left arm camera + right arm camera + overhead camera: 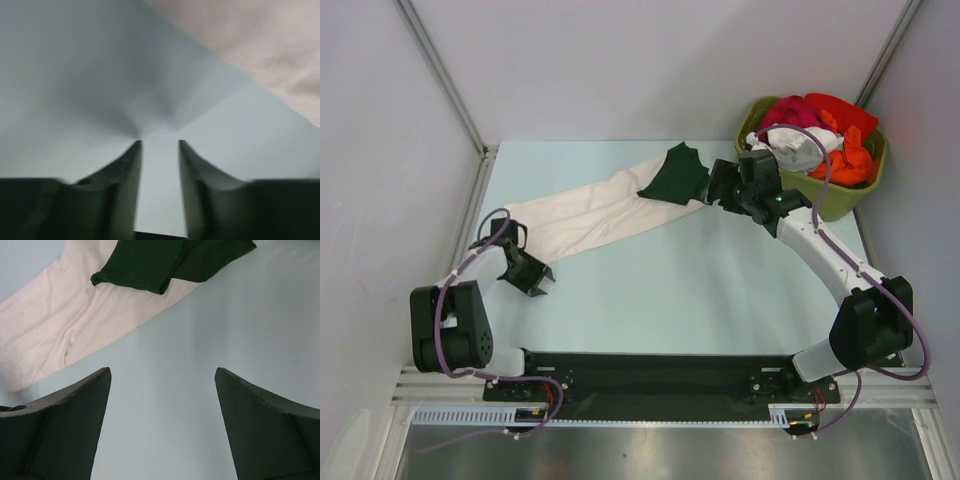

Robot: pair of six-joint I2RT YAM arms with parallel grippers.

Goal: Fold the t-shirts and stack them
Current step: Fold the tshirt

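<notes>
from above, one cream-white t-shirt (590,215) lies stretched in a long band across the pale blue table (670,300), running from the left side up toward the middle rear, and one dark green cloth (675,175) lies folded over its right end, touching it. one olive-green tub (840,205) stands at the right rear corner, holding a heap with red, orange and whitish cloth. two arms are in view: the left gripper (528,274) sits low just beside the near left end of the cream shirt, and the right gripper (718,186) sits just right of the dark green cloth, between it and the tub. in the left wrist view, which is blurred, the left gripper (160,146) has its two fingers a narrow gap apart with only bare table between them, and the cream-white t-shirt (270,45) fills the upper right corner. in the right wrist view the right gripper (162,372) has its two fingers spread wide over bare table, gripping nothing, with the dark green cloth (165,262) and the cream-white t-shirt (75,325) lying beyond the tips
</notes>
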